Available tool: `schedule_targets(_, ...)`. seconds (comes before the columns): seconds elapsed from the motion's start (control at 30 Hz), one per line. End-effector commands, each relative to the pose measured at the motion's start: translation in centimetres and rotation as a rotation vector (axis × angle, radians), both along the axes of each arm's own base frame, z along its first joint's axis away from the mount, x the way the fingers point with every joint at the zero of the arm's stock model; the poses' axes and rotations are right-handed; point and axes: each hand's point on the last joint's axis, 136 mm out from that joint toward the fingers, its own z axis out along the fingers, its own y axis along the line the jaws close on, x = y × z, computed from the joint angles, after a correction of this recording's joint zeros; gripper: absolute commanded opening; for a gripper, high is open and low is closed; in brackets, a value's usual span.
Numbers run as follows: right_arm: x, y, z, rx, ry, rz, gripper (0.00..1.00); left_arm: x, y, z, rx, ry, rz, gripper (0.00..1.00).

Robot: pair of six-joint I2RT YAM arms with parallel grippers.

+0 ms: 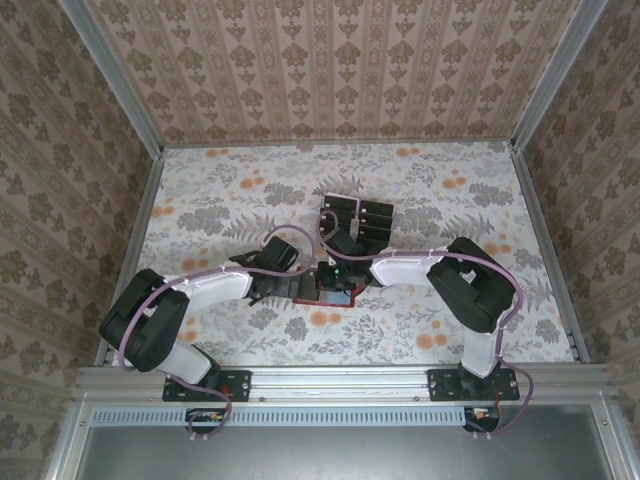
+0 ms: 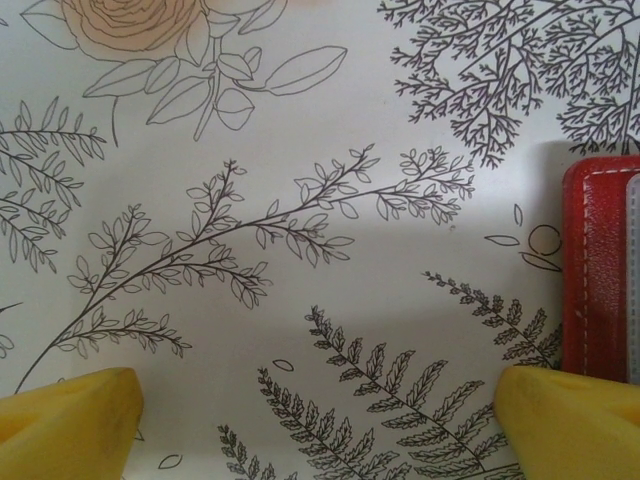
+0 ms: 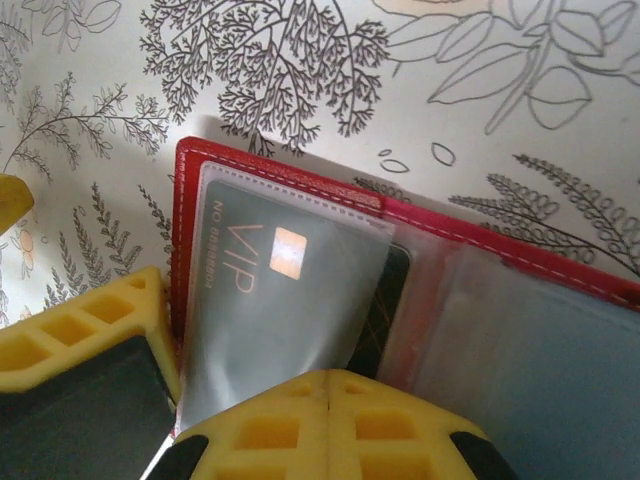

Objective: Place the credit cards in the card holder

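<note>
I have the red leather-like folding wallet [image 1: 325,297] lying open mid-way across the flower-patterned bench [image 1: 450,320], with a thin dark rectangular card [image 3: 285,290] inside one of its clear pockets. Behind it stands the black tiered rack [image 1: 357,216].

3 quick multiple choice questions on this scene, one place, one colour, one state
1. The black credit cards lie where, against the card holder? A farther from the arm bases B nearer the bases C on top of it
2. The card holder is: A blue B red C green
3. The left gripper is: A shut on a card B shut on the holder C open
Answers: 1 A, the top view shows them beyond it; 2 B, its rim is red; 3 C, its fingers stand wide apart.
</note>
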Motion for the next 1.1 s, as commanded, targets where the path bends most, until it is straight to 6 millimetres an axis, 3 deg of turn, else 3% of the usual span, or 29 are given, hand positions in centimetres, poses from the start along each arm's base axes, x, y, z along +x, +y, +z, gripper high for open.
schedule_targets(0.0,-0.3,1.0,0.2,0.023,0.007,0.032,0.02,-1.4,0.6,-1.5,0.023,0.053,0.010,0.99)
schedule_targets(0.13,-0.4,0.4,2.3,0.043,-0.032,0.020,0.03,-1.4,0.8,-0.8,0.019,0.041,0.016,0.99)
schedule_targets(0.33,-0.9,-1.1,4.3,0.045,-0.073,-0.013,0.13,-1.2,1.3,1.1,0.003,0.004,0.039,0.99)
schedule_targets(0.5,-1.3,-1.9,3.4,0.023,-0.059,-0.028,0.15,-1.1,2.2,1.9,-0.001,-0.019,0.068,0.99)
schedule_targets(0.67,-1.4,-2.4,2.3,-0.005,-0.046,-0.041,0.10,-1.0,3.0,1.4,0.011,-0.007,0.087,0.99)
schedule_targets(1.07,-0.9,-1.6,0.8,-0.022,-0.024,-0.025,0.06,-1.0,2.5,0.3,0.004,0.027,0.091,0.99)
